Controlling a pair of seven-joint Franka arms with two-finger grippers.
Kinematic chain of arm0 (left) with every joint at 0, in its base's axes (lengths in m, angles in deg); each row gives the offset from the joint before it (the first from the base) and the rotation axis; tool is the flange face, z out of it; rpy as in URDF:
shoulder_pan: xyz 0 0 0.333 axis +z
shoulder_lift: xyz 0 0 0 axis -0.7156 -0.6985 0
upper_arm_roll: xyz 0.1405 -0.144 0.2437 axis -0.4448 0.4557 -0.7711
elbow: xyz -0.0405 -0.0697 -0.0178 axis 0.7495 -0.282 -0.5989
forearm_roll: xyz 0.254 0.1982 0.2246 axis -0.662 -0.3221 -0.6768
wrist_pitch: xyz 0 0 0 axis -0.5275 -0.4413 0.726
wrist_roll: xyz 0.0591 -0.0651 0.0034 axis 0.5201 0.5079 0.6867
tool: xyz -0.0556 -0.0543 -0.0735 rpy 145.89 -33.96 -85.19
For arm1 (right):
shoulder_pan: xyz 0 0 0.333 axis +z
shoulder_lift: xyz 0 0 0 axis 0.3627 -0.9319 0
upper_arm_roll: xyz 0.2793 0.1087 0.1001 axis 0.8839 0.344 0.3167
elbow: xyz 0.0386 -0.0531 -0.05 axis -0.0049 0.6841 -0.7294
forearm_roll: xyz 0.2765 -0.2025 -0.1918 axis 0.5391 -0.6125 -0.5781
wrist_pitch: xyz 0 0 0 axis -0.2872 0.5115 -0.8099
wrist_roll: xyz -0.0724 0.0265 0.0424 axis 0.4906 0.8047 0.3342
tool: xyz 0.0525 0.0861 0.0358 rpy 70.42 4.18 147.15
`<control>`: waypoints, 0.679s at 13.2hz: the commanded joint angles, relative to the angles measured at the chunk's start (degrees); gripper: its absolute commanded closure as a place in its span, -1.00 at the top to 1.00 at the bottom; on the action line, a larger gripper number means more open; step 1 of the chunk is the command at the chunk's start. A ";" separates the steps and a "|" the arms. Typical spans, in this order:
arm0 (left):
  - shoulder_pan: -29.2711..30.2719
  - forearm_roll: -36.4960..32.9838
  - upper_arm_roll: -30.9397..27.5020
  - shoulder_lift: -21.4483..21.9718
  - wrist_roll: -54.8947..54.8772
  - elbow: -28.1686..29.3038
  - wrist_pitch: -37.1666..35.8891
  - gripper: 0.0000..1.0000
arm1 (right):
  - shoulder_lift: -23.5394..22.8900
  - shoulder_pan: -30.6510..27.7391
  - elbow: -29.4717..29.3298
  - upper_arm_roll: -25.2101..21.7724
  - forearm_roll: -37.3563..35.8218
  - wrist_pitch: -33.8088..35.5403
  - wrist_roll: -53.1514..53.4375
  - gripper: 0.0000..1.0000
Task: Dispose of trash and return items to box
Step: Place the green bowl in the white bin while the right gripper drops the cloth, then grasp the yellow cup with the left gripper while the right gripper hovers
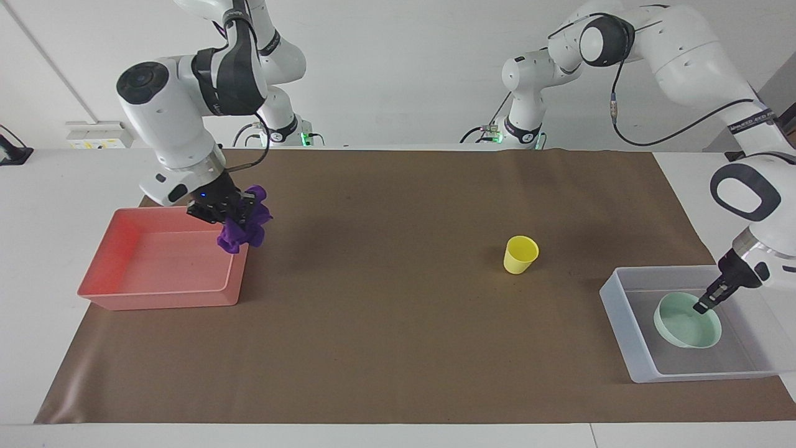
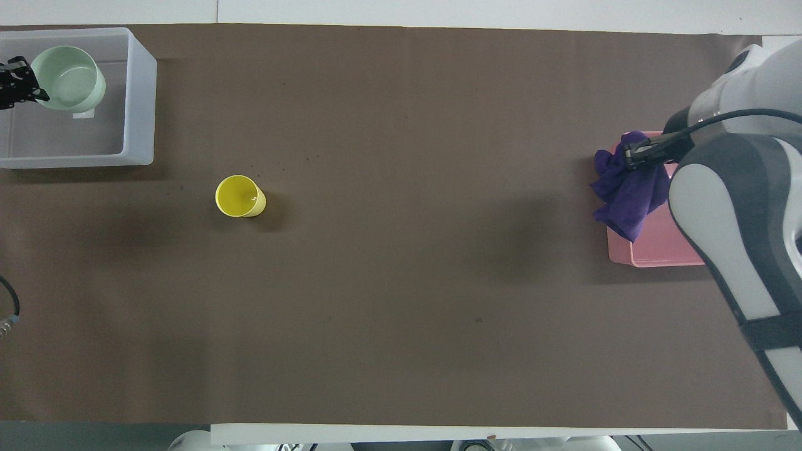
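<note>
My right gripper (image 1: pixel 231 213) is shut on the purple trash wad (image 1: pixel 244 224) and holds it in the air over the pink tray's edge; the wad hangs below the fingers, also in the overhead view (image 2: pixel 630 191). My left gripper (image 1: pixel 704 307) is shut on the rim of the mint-green bowl (image 1: pixel 687 322) and holds it inside the translucent box (image 1: pixel 619 333), low over its bottom. The bowl (image 2: pixel 66 78) and the box (image 2: pixel 141 94) show in the overhead view, with the left gripper (image 2: pixel 22 88) beside the bowl. The yellow cup (image 1: pixel 520 254) stands upright on the mat.
The pink tray (image 1: pixel 155 264) lies at the right arm's end of the brown mat, mostly hidden under the right arm in the overhead view (image 2: pixel 651 254). The cup (image 2: pixel 238 196) stands nearer to the robots than the box.
</note>
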State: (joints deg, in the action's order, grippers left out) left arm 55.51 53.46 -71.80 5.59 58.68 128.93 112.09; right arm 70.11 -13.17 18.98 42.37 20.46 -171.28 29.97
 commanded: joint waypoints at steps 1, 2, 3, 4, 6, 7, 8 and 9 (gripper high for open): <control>0.47 -0.61 0.15 -1.63 -0.15 2.16 4.97 -0.97 | 1.16 -7.10 2.02 0.51 -1.12 1.10 -6.77 -0.99; -0.05 -0.79 0.15 -1.54 -0.15 1.75 4.99 0.25 | 2.12 -9.83 4.38 0.51 -1.12 0.14 -12.12 -0.99; -0.66 -0.79 -0.02 -1.11 0.20 1.57 4.81 0.99 | 2.30 -12.98 6.32 0.51 -1.12 -1.43 -16.09 -0.99; -0.58 -0.96 0.06 0.72 0.02 1.48 3.86 1.00 | 2.30 -15.02 8.51 0.51 -1.12 -4.23 -18.48 -0.99; -1.98 -1.23 0.06 7.65 -0.15 1.83 -4.10 1.00 | 1.96 -16.88 13.00 0.51 -1.21 -10.82 -20.43 -0.99; -3.82 -3.14 0.06 11.08 0.20 2.09 -8.85 1.00 | 1.26 -17.67 14.58 0.51 -1.21 -12.85 -20.52 -0.99; -6.36 -5.77 0.06 14.59 0.29 3.40 -14.38 1.00 | 0.21 -17.76 15.82 0.51 -1.21 -14.96 -20.53 -0.98; -9.34 -7.80 0.15 18.37 0.46 6.28 -18.70 1.00 | -0.68 -17.76 16.53 0.51 -1.21 -17.07 -20.53 -0.98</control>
State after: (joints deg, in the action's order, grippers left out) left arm 51.46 49.42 -70.89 15.86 58.39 128.80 99.82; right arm 69.91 -30.40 32.91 42.14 19.81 -184.60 9.97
